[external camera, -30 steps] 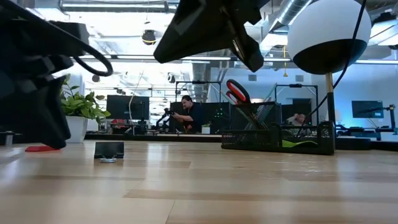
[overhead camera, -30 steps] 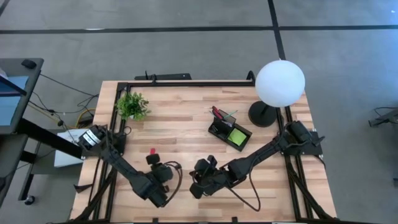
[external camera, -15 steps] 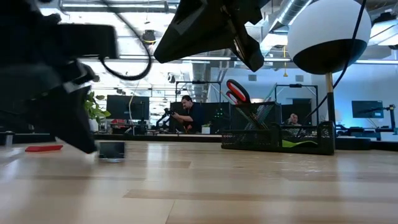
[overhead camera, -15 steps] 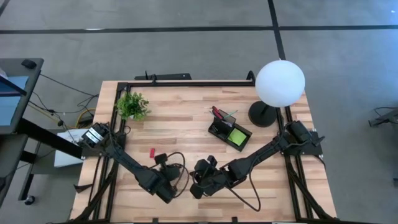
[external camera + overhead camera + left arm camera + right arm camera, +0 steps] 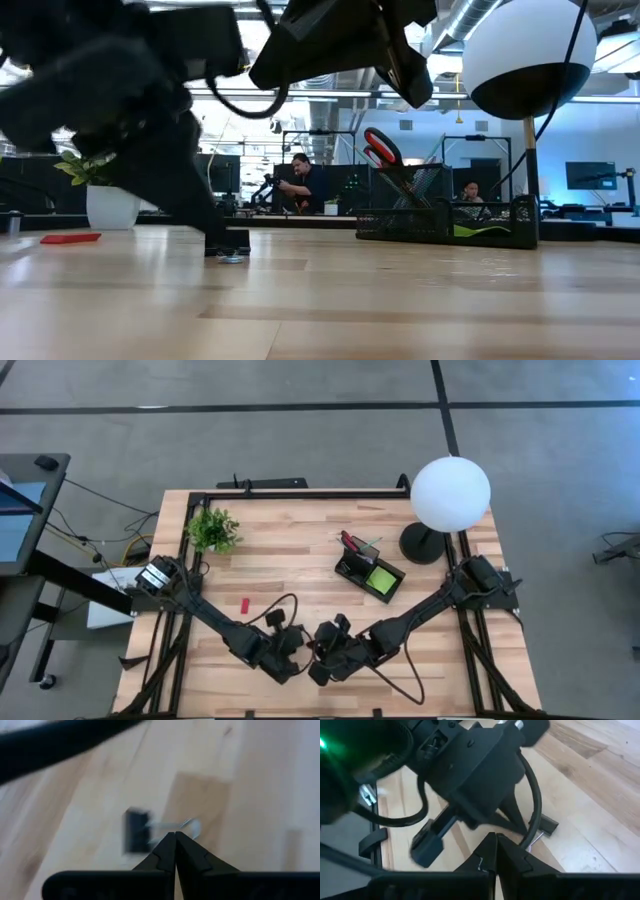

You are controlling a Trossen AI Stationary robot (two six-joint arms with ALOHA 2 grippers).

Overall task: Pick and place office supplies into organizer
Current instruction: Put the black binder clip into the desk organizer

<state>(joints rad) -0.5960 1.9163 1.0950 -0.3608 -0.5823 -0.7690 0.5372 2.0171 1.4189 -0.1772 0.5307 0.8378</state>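
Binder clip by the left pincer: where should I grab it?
Take the binder clip by its black body, coming straight down with the left pincer, fingers across the narrow sides. Its thin wire handles lie flat on the table, poor to pinch.

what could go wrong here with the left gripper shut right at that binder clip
1. In the left wrist view the left gripper is shut with the binder clip beyond its tips, apparently not gripped, so it may lift empty.
2. The right gripper sits close by, so the arms might collide.
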